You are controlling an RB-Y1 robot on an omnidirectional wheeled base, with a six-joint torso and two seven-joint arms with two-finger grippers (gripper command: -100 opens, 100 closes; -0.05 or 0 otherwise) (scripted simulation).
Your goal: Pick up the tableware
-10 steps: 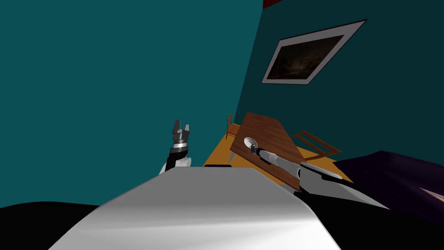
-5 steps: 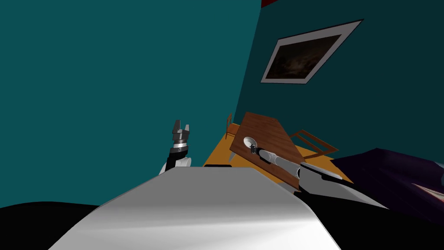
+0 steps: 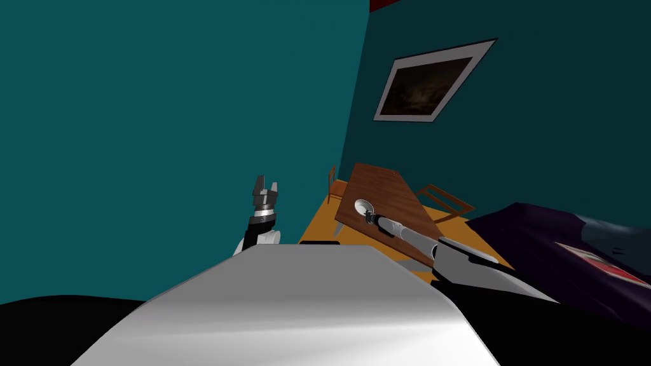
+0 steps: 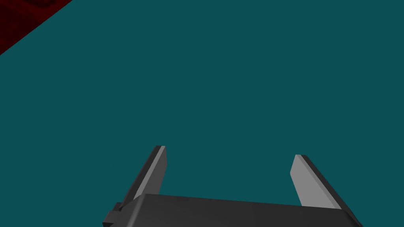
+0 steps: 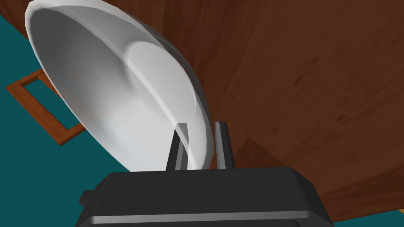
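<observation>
A white bowl (image 5: pixel 114 94) is pinched at its rim by my right gripper (image 5: pixel 199 147), one finger inside the rim and one outside. Behind the bowl in the right wrist view lies the brown wooden table top (image 5: pixel 307 79). From the head camera the bowl (image 3: pixel 362 206) appears small over the near end of the table (image 3: pixel 388 194), at the tip of my outstretched right arm, with the right gripper (image 3: pixel 370 218) on its edge. My left gripper (image 3: pixel 266 189) is raised to the left by the teal wall, and its fingers stand apart with nothing between them (image 4: pixel 229 157).
Wooden chairs (image 3: pixel 445 200) stand around the table on an orange rug (image 3: pixel 321 222). A framed dark picture (image 3: pixel 429 82) hangs on the right-hand wall. A dark purple piece of furniture (image 3: pixel 559 254) lies at the right. A chair back (image 5: pixel 43 106) shows beside the bowl.
The whole head view has shifted left, so my head or base has turned right. The bowl stays in my right gripper over the table. The left arm has not moved.
</observation>
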